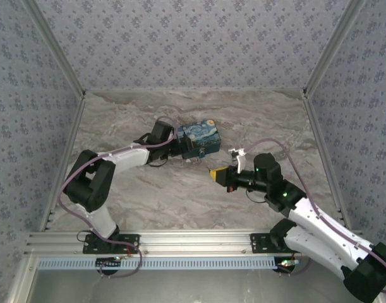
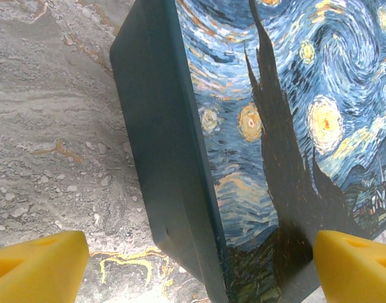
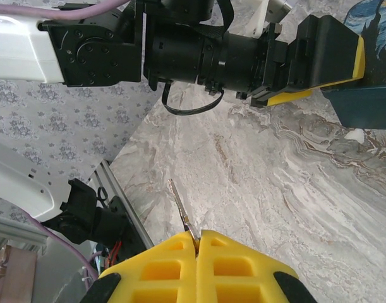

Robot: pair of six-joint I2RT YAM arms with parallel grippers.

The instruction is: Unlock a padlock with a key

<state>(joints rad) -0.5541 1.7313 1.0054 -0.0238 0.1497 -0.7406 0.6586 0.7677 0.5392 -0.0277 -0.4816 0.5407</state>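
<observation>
Both stand clear of the bench [image 1: 180,196] edges: left end effector [image 2: 193,268] released, straddling one end of the tin box [image 2: 275,126]; right end effector [image 3: 198,243] clenched on the key [image 3: 179,208], open bench around it.

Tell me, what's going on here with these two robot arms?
The left gripper has its yellow fingers spread wide on either side of a painted box lying on the marble table. The right gripper is pinched shut on a thin metal key and is near the box's right side, not touching it. The key has not reached the box yet.
</observation>
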